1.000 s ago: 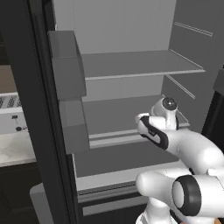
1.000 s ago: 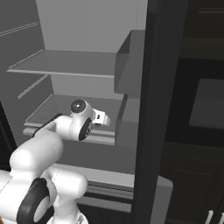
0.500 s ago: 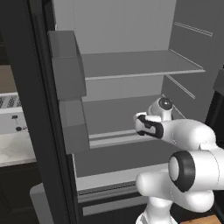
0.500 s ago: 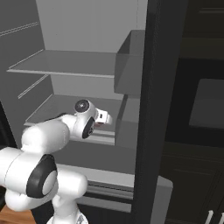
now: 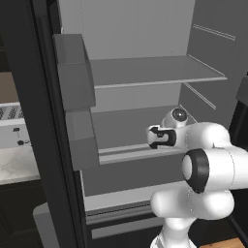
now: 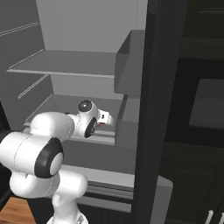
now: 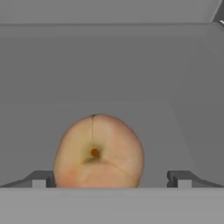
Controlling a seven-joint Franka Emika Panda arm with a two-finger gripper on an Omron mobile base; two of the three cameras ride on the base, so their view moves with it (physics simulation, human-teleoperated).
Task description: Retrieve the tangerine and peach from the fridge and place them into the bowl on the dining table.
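peach (image 7: pixel 99 151): lower centre of hand view, on fridge (image 5: pixel 145 72) shelf
gripper (image 7: pixel 109 178): jaws wide apart, straddling peach, ready to clamp

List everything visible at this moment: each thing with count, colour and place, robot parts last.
peach: one, pinkish-tan, on a grey surface inside the fridge, straight ahead of the hand and between its two finger tips.
fridge: one, black outside with a light grey interior, doors open; shelves in the middle, grey door bins at the sides.
counter: one, pale marble-like top on dark cabinets, left of the fridge in the left base view.
gripper: one, dark finger tips on a white arm, reached in at the lower shelf; jaws open, one finger tip on each side of the peach, not closed on it.
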